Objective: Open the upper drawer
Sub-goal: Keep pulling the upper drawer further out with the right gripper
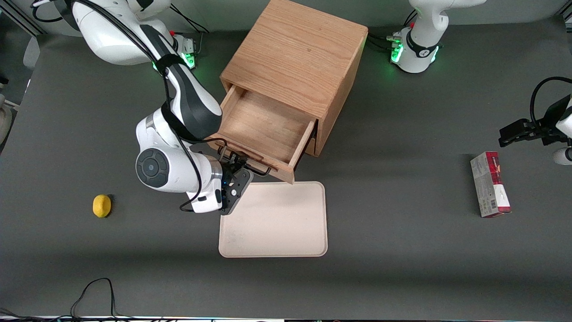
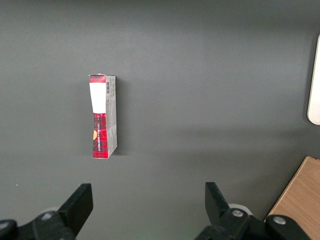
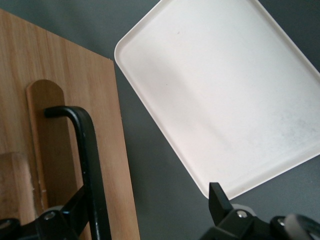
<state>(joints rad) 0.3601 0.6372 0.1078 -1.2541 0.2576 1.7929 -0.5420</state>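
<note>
The gripper [image 1: 235,172], fingers apart, straddles the black wire handle [image 3: 90,165] of the pulled-out upper drawer [image 1: 263,129], just above the tray's [image 1: 277,232] edge.

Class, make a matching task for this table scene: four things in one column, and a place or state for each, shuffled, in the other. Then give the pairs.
1. upper drawer
2. lemon
3. carton
4. gripper

A. toward the parked arm's end
B. at the black handle
C. pulled out, empty
D. toward the working arm's end

Pairs: 1-C, 2-D, 3-A, 4-B
</note>
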